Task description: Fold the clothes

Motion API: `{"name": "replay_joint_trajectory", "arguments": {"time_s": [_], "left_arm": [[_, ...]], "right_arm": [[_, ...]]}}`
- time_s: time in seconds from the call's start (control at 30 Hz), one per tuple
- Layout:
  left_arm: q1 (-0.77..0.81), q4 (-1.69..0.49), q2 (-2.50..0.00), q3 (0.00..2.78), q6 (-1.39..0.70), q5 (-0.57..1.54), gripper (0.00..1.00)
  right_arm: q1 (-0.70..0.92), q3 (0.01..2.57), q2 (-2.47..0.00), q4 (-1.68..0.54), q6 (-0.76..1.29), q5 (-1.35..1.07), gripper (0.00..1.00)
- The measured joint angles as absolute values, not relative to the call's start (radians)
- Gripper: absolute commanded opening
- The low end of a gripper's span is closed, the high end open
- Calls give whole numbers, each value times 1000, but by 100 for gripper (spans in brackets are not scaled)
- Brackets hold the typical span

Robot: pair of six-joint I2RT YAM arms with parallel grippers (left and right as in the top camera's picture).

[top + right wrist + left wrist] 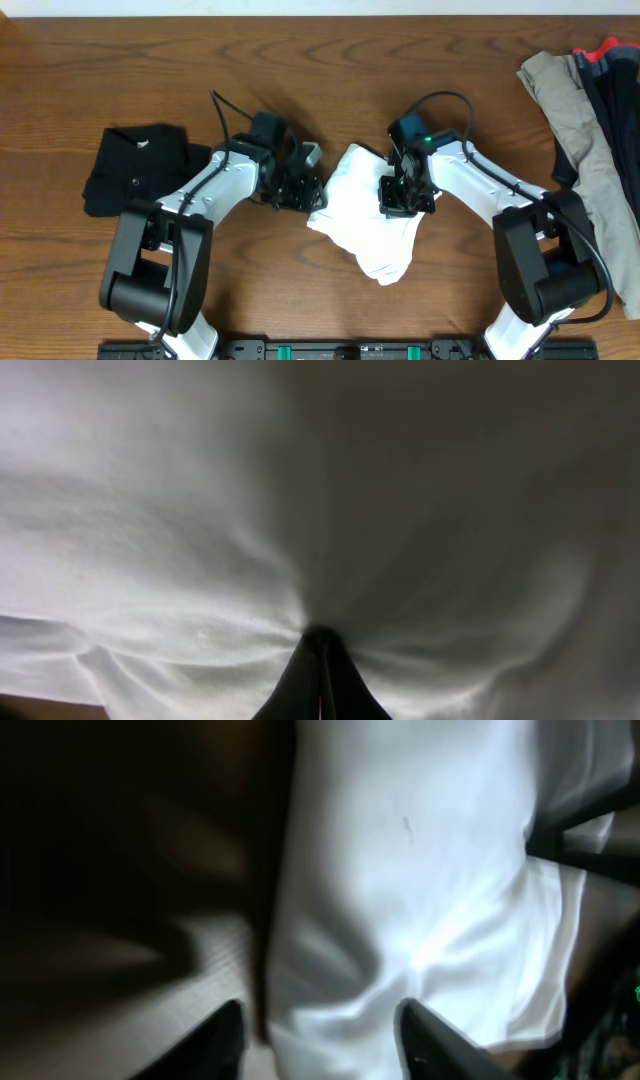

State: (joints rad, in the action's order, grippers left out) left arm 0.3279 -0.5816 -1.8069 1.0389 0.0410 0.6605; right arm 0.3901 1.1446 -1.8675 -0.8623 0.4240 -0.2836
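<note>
The white T-shirt (365,220) lies bunched at the table's middle; its print is hidden. My left gripper (305,193) is at the shirt's left edge. In the left wrist view its two fingers (325,1040) are spread apart with the white cloth (420,870) between and ahead of them. My right gripper (398,196) is on the shirt's upper right. In the right wrist view its fingers (320,650) are pressed together, pinching the white cloth (180,540), which puckers around the tips.
A folded black garment (135,168) lies at the left. A heap of khaki (585,120), black and red (605,50) garments sits at the right edge. The wooden table (300,60) runs behind.
</note>
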Motion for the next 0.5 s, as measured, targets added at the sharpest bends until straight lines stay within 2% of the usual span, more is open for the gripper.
{"name": "replay_joint_trajectory", "arguments": {"time_s": [0.2, 0.3, 0.5], "left_arm": [[413, -648, -1807, 1038, 47, 678, 23], [469, -659, -1807, 1038, 41, 680, 6], [565, -713, -1807, 1038, 17, 677, 7]], "right_arm": [[338, 1145, -1868, -815, 375, -284, 2], [310, 1145, -1868, -782, 344, -279, 4], [269, 1145, -1868, -717, 281, -281, 5]]}}
